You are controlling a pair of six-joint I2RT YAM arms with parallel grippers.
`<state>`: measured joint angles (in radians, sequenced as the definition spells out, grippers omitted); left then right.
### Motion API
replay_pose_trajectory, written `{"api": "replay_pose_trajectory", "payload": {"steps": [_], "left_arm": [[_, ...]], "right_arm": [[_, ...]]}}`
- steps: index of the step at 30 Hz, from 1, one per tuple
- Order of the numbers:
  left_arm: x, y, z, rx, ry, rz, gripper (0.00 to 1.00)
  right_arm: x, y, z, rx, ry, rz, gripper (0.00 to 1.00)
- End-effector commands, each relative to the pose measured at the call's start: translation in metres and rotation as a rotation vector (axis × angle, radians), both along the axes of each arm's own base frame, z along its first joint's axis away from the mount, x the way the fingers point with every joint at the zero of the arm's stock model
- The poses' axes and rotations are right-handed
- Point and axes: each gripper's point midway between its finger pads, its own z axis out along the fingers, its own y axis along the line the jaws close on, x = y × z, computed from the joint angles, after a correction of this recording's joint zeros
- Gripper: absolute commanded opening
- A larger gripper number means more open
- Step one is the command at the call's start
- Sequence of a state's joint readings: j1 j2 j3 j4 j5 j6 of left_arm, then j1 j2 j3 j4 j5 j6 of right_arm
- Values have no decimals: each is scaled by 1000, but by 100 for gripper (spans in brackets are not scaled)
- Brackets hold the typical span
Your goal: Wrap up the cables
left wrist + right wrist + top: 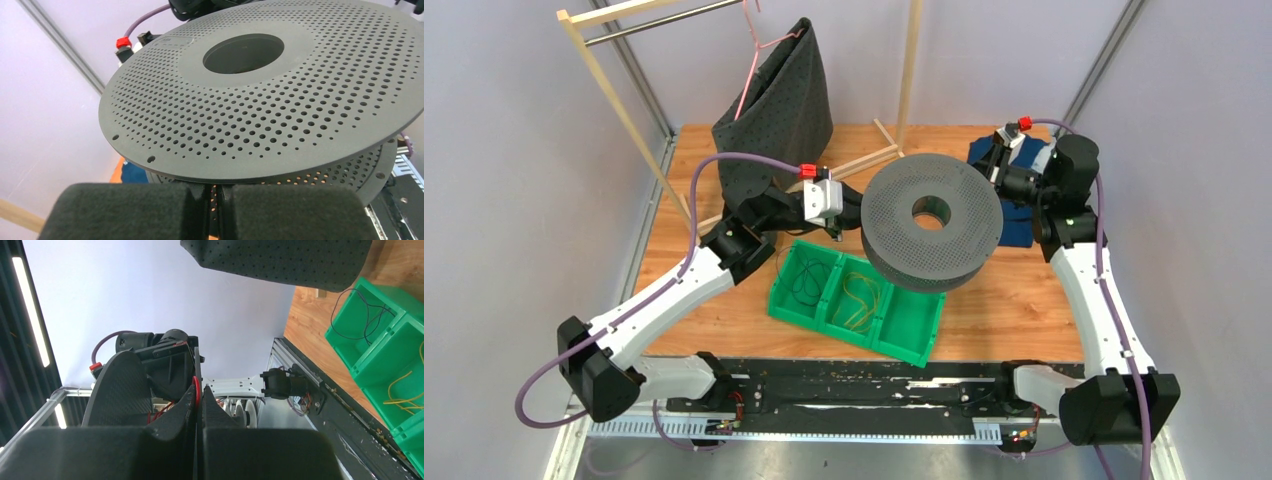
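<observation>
A large grey perforated spool (894,225) hangs above the table between both grippers. My left gripper (856,208) is shut in the gap between the spool's two discs, seen in the left wrist view (218,192) under the upper disc (280,110). My right gripper (996,185) is shut on the spool's far rim, seen edge-on in the right wrist view (198,392). A red-brown cable (196,387) loops over that rim at the fingertips, and more of it lies in the core. The dark cable (806,283) and the yellow cable (859,295) lie in a green tray (924,340).
The green tray has three compartments and sits under the spool's front edge; the right wrist view shows its wall (380,340). A dark dotted fabric (779,110) hangs from a wooden rack (604,80) at the back left. A blue cloth (1019,225) lies at the back right.
</observation>
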<state>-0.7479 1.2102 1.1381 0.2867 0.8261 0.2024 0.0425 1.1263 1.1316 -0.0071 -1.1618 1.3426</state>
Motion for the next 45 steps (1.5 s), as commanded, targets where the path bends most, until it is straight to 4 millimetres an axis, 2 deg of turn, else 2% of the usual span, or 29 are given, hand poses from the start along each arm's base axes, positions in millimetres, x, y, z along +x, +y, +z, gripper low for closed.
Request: {"api": "replay_pose_trajectory", "payload": {"steps": [1,4,8,14,17,24,25,28,36,39,43,45], "left_arm": [[-3,-6,8,-42,-59,-19,0],[1,-7,6,-36,-62,-7,1],[5,-8,1,-15,-72,12,12],[17,-6,-6,19,-79,76,19],[27,-3,-8,22,-75,135,30],[40,3,-10,22,-66,216,41],[41,4,-11,22,-66,224,43],[43,7,-12,27,-71,247,49],[47,15,-30,84,-66,285,64],[49,19,-36,95,-49,310,67],[54,28,-42,110,-23,369,84],[56,31,-46,124,-6,389,88]], "right_arm": [[31,-10,2,23,26,-162,1],[34,-11,1,23,24,-171,1],[40,-12,-3,19,31,-183,1],[47,-13,-8,12,37,-199,1],[50,-15,-12,7,40,-205,1],[50,-17,-18,3,52,-206,1],[55,-26,-19,2,53,-235,1],[59,-34,-23,-2,61,-263,1],[72,-47,-34,-18,69,-313,1],[78,-53,-35,-27,60,-336,1],[86,-59,-31,-36,36,-355,1],[89,-60,-27,-38,25,-360,1]]}}
